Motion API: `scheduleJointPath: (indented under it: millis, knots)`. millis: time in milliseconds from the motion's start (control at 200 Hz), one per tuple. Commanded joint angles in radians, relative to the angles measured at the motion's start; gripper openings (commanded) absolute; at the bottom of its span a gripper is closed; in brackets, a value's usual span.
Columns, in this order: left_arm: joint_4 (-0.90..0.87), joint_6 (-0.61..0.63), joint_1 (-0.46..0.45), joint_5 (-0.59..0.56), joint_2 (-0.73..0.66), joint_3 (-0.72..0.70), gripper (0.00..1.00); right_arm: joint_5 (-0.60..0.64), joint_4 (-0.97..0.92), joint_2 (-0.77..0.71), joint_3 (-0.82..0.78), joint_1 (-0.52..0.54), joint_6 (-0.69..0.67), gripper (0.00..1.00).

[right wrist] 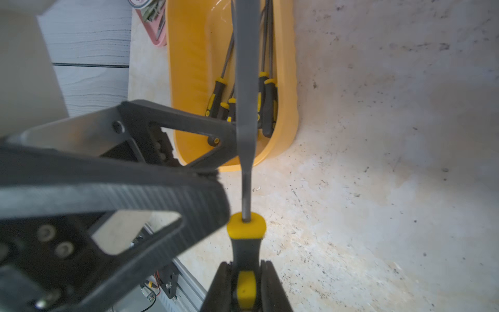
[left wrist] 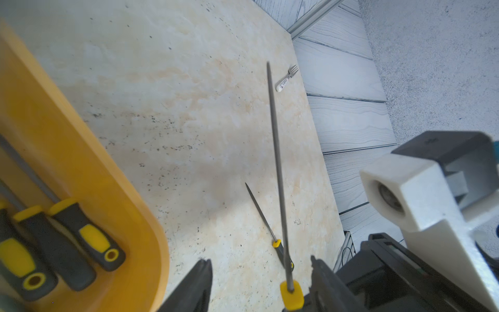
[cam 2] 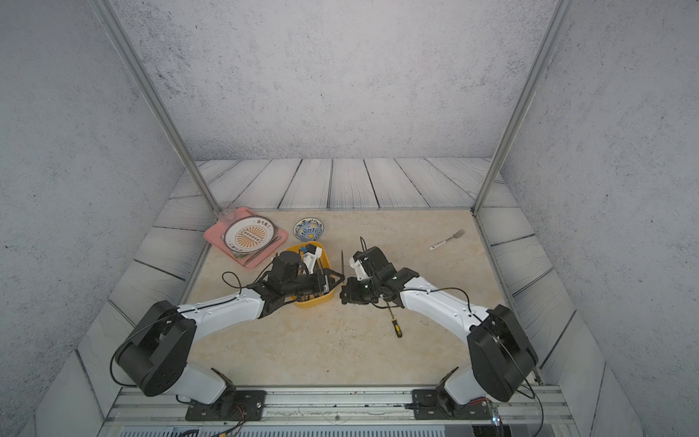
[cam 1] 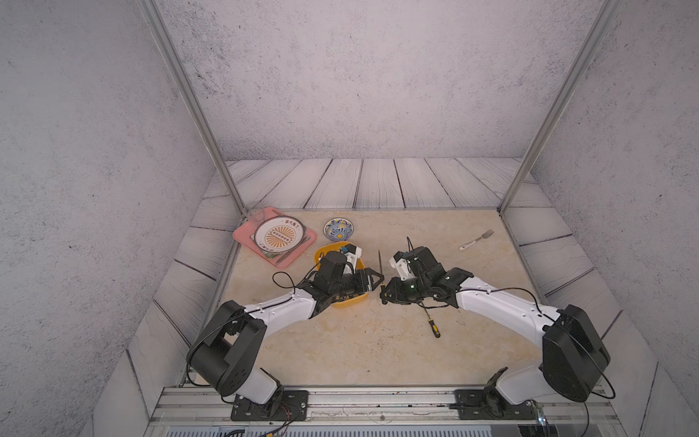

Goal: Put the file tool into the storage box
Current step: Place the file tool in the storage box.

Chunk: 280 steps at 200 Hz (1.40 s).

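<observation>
File (right wrist: pixel 244 81) handle is pinched by the right pincer (right wrist: pixel 245 266). The shaft is flanked by the spread left pincer (left wrist: pixel 258 272), with the storage box (right wrist: pixel 186 67) parallel alongside.

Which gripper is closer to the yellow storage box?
Left. The left gripper hangs open over the storage box rim; the right gripper sits just beside that rim, shut on a file.

One storage box (cam 1: pixel 320 252), tray (cam 1: pixel 242 235), plate (cam 1: pixel 279 234), bowl (cam 1: pixel 337 229) and fork (cam 1: pixel 477 240) each; two files (cam 1: pixel 435 328) outside
</observation>
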Motion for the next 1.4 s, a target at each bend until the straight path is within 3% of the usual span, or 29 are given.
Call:
scheduleJointPath:
  millis: [0,135,250,330,440,530,616,861,1031,1191,1396]
  knots:
    - [0.044,-0.006,-0.005,0.017,0.01,0.022,0.62,-0.042,0.013,0.021,0.03,0.014,-0.008,0.07]
    - [0.047,-0.006,-0.008,0.025,0.019,0.022,0.54,-0.047,0.02,0.032,0.035,0.026,-0.003,0.08]
    - [0.059,-0.005,-0.008,0.041,0.03,0.015,0.16,-0.041,0.021,0.031,0.035,0.027,-0.001,0.08]
    - [0.061,-0.008,-0.008,0.041,0.034,0.009,0.0,-0.035,0.013,0.031,0.036,0.027,-0.003,0.08]
    - [0.05,-0.001,-0.007,0.041,0.035,0.012,0.0,-0.018,0.005,0.028,0.035,0.027,-0.002,0.13]
    - [0.036,0.017,-0.001,0.028,0.025,0.022,0.0,0.005,-0.009,0.018,0.036,0.028,0.011,0.39]
    - [0.008,0.04,0.02,0.001,0.011,0.041,0.0,0.021,-0.017,0.009,0.035,0.027,0.016,0.47]
    - [-0.047,0.075,0.149,-0.14,-0.004,0.061,0.0,0.025,-0.012,-0.019,0.001,0.027,0.012,0.48]
    - [-0.168,0.164,0.164,-0.29,0.025,0.072,0.0,0.034,-0.005,-0.031,-0.02,0.027,0.013,0.48]
    - [-0.214,0.166,0.164,-0.32,0.083,0.075,0.24,0.04,-0.005,-0.022,-0.023,0.027,0.008,0.48]
    - [-0.22,0.165,0.162,-0.314,0.059,0.072,0.42,0.097,-0.06,-0.023,-0.015,0.024,-0.008,0.49]
